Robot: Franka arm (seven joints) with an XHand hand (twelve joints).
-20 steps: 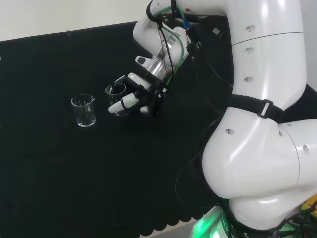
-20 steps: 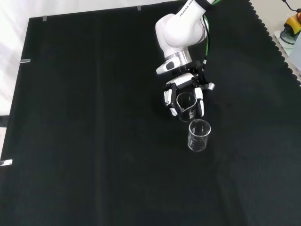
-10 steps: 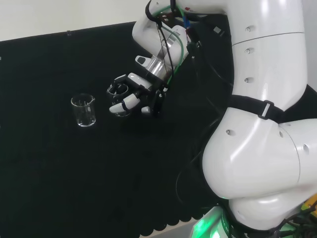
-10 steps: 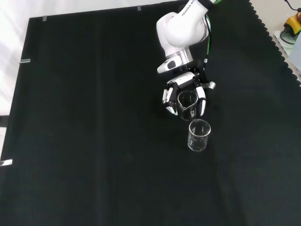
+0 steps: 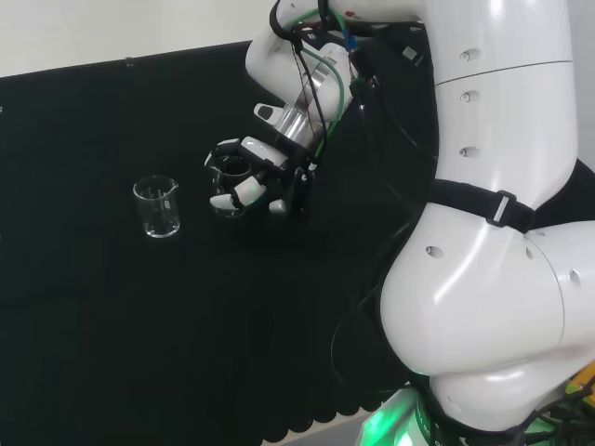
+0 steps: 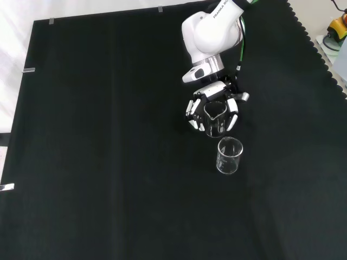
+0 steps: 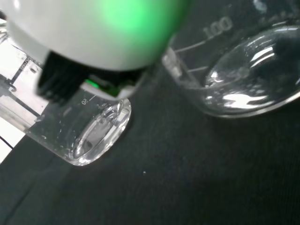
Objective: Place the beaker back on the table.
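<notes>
While its fingers curl around a clear beaker (image 6: 215, 119) just above the middle of the front view, the hand (image 6: 212, 106) grasps it over the black cloth (image 6: 108, 135); a second beaker (image 6: 229, 155) stands just below.
</notes>
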